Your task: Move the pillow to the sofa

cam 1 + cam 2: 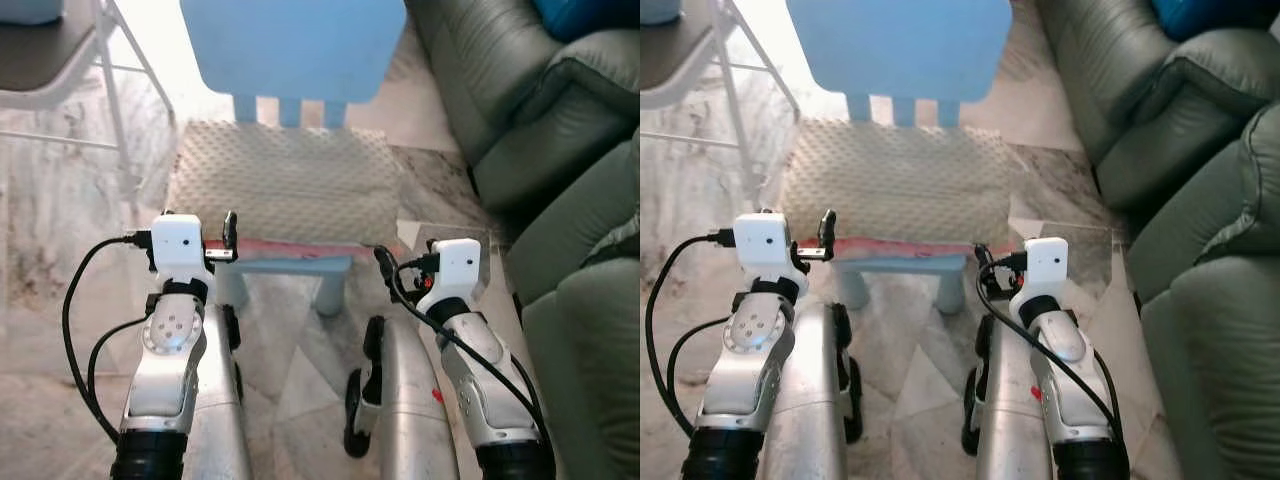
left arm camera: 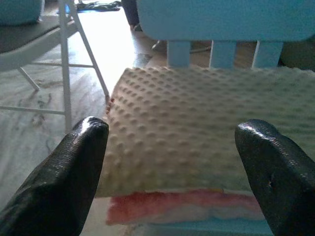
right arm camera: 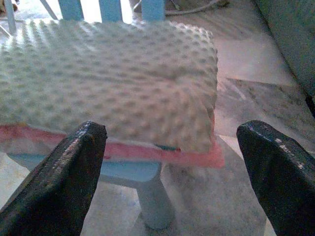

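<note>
Both pincers stand spread wide and hold nothing: the left gripper (image 2: pixel 170 162) and the right gripper (image 3: pixel 172 172) each show 2 black fingers far apart, aimed at the near edge of the pillow (image 1: pixel 285 180).

That pillow is a cream, dimpled cushion with a bumpy knobbed top and a pink-red band along its near underside. It lies flat on the seat of a small light-blue chair (image 1: pixel 290 45), covering the seat and overhanging it a little on the near and right sides.

Marble floor (image 1: pixel 60 220) lies open to the left, where a white folding chair (image 1: pixel 110 90) stands far left. On the right, bare floor separates the pillow's right edge from the grey-green sofa (image 1: pixel 560 150).

The pillow sits just beyond both grippers, untouched, its near left corner ahead of the left gripper and its near right corner ahead of the right gripper.
</note>
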Robot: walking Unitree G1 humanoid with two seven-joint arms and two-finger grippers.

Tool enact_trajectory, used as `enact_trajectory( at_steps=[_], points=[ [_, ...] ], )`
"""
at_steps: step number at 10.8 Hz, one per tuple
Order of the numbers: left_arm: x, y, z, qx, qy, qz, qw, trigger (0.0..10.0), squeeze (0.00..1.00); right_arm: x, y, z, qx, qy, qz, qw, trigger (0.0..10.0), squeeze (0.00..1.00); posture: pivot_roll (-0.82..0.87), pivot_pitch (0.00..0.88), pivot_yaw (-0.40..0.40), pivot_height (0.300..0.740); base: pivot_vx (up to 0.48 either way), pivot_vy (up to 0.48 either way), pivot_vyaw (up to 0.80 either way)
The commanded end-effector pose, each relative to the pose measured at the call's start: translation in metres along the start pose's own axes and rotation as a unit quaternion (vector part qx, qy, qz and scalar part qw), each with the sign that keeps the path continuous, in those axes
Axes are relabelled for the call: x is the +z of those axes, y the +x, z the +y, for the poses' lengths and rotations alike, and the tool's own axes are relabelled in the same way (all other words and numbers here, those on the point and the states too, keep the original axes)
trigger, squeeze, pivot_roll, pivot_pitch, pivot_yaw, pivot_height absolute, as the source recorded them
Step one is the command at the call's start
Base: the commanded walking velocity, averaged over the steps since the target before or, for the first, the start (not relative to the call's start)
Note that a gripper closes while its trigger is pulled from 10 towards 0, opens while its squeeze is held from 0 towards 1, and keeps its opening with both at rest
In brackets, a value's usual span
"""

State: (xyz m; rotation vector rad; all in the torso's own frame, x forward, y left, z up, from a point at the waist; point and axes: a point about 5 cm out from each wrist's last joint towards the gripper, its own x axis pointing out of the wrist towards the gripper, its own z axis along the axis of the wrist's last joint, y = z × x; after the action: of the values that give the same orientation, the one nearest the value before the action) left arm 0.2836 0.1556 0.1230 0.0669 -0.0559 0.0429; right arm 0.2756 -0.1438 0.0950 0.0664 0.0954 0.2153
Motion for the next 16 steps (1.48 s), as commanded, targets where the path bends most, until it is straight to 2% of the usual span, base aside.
enact_trajectory(
  at_steps=[1,4,7,14,16],
  points=[
    [-0.0043,-0.0014,-0.0006,0.001,0.007,0.009,1.000,10.0,0.00,-0.0027,-0.0010,-0.0008,0.002,-0.003,0.006,1.000,10.0,0.00,-0.01,0.300,-0.056,0.506,0.000,0.000,0.00],
    [-0.0019,-0.0020,0.0001,0.000,0.016,-0.002,1.000,10.0,0.00,-0.0025,-0.0005,-0.0015,0.000,-0.007,0.007,1.000,10.0,0.00,0.00,0.309,-0.058,0.506,0.000,0.000,0.00],
    [-0.0012,-0.0026,0.0006,-0.006,0.019,-0.006,1.000,10.0,0.00,-0.0047,0.0005,0.0005,0.002,-0.010,0.009,1.000,10.0,0.00,0.01,0.301,-0.054,0.506,0.319,0.000,0.59],
    [-0.0018,-0.0027,-0.0013,-0.009,0.016,-0.005,1.000,10.0,0.00,-0.0022,0.0037,-0.0008,-0.002,-0.005,0.007,1.000,10.0,0.00,0.00,0.317,-0.051,0.506,0.391,0.000,0.00],
    [-0.0018,-0.0040,-0.0021,-0.003,0.017,-0.005,1.000,10.0,0.00,-0.0002,0.0035,0.0023,0.010,-0.029,0.007,1.000,10.0,0.00,-0.01,0.328,-0.053,0.506,0.000,0.000,0.40]
  ],
)
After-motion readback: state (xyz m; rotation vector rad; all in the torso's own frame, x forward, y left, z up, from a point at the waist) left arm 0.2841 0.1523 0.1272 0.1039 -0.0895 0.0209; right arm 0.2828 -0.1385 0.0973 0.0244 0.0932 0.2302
